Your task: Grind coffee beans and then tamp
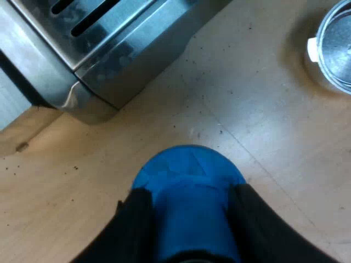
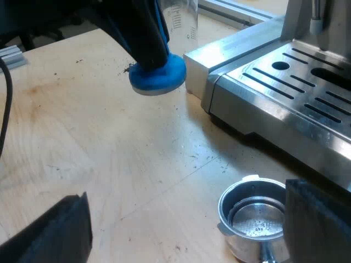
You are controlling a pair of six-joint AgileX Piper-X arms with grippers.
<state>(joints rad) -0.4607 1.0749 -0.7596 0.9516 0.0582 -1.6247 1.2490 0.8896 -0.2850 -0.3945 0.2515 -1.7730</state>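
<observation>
My left gripper is shut on a blue tamper, gripping it from both sides with its round base down. In the right wrist view that tamper hangs close to the wooden table, by the corner of the espresso machine, with the left gripper above it. The metal holder stands on the table before the machine's drip tray, its basket holding just a few specks. My right gripper is open, fingers wide apart, and the holder sits beside one of them. From the left wrist view the holder's rim lies a short way beyond the tamper.
The machine's steel drip tray with slots juts out close to the tamper. A measuring glass stands behind the tamper at the machine's side. Coffee specks dot the wooden table between tamper and holder.
</observation>
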